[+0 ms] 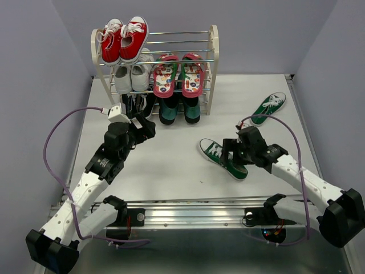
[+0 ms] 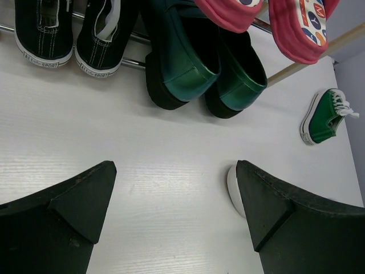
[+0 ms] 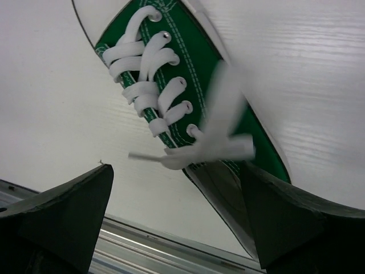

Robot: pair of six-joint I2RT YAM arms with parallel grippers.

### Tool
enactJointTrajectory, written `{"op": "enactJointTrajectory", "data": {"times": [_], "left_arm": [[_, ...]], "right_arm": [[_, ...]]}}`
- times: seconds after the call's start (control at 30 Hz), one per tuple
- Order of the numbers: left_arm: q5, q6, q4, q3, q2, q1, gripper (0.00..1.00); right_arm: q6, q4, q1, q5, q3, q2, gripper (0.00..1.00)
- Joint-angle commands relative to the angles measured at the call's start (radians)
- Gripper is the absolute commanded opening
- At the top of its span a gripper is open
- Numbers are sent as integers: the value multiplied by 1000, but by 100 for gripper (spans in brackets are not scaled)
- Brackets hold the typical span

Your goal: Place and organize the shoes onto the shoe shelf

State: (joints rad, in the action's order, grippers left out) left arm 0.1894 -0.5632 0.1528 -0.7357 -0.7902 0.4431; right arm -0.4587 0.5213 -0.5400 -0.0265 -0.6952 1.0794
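Right gripper (image 3: 175,177) spread wide over green sneaker (image 1: 212,151) lying on table (image 1: 171,165), not gripping it. Second sneaker (image 1: 269,107) right of shelf (image 1: 213,63). Left gripper (image 2: 174,171) wide, empty, facing teal slip-ons (image 2: 194,68) on the bottom tier.

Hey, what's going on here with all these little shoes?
Two robot arms are putting small shoes on a shelf. The flip-flops and teal slip-ons already sit on it. The right gripper hangs open over one green sneaker lying on the table near the front; its mate lies farther back to the right. The left gripper is open and empty, near the shelf's bottom tier.
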Motion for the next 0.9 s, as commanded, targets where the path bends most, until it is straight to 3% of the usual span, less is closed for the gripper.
{"op": "enactJointTrajectory", "data": {"times": [0.0,0.2,0.4,0.67,0.87], "left_arm": [[-7,-1,-49,-19,6,0,99],[1,3,-38,-10,17,0,99],[-4,8,-45,-11,8,2,99],[-10,13,-56,-11,-17,0,99],[-4,14,-55,-10,-15,0,99]], "right_arm": [[-98,149,-6,197,-93,-61,98],[-269,414,-6,387,-167,-79,100],[-388,594,-6,459,-164,-41,100],[-367,573,-6,392,-110,-32,99],[-365,510,-6,362,-69,13,91]]}}
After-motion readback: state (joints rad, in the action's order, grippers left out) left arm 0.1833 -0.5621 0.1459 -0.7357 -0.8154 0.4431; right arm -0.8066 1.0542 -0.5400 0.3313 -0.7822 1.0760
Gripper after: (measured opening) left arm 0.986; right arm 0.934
